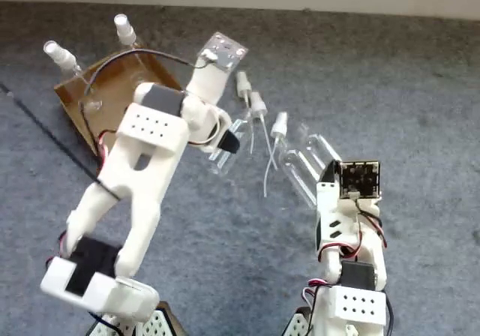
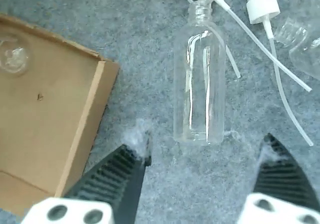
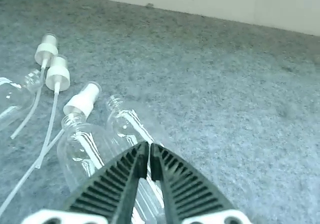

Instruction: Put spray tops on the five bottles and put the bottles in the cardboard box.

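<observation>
Hovering just short of uncapped bottle [image 2: 198, 84]: left gripper [image 2: 206, 149], jaws spread wide, nearer arm. Bottle flat on carpet [image 2: 140, 34] just beside cardboard box [image 2: 50, 109], base nearest gripper, long axis running straight ahead, neck pointing away. Right gripper [image 3: 149, 151] pinched closed on nothing, above two other bottles [image 3: 85, 154].

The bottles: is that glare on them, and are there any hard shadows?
Left wrist view: white glare streaks run the length of the bottle. Right wrist view: similar streaks on the bottles. High view: the carpet is only softly shadowed, with no hard edges.
</observation>
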{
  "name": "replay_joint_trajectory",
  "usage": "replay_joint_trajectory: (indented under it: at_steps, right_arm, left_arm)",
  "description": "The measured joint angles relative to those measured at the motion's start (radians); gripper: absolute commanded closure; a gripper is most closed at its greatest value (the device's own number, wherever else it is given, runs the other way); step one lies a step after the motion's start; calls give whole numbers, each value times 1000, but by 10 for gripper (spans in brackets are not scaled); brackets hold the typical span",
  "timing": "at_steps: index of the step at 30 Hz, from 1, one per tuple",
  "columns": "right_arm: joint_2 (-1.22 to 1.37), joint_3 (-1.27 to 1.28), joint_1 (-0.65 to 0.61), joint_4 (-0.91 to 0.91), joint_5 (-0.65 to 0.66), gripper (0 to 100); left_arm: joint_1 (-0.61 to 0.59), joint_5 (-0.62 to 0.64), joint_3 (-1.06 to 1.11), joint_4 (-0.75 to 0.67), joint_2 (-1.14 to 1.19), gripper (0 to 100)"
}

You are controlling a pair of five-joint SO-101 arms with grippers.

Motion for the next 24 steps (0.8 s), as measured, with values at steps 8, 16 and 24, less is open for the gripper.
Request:
replay_joint_trajectory:
  at_steps: [8, 16, 24]
  right_arm:
    - [0, 0, 0, 0, -3, 994]
    - [0, 0, 0, 0, -3, 994]
    - [0, 0, 0, 0, -3, 994]
  left_arm:
    - [23, -48, -338, 141, 365, 705]
    - [23, -48, -763, 288, 721, 708]
    - [21, -51, -1066, 356, 1025, 709]
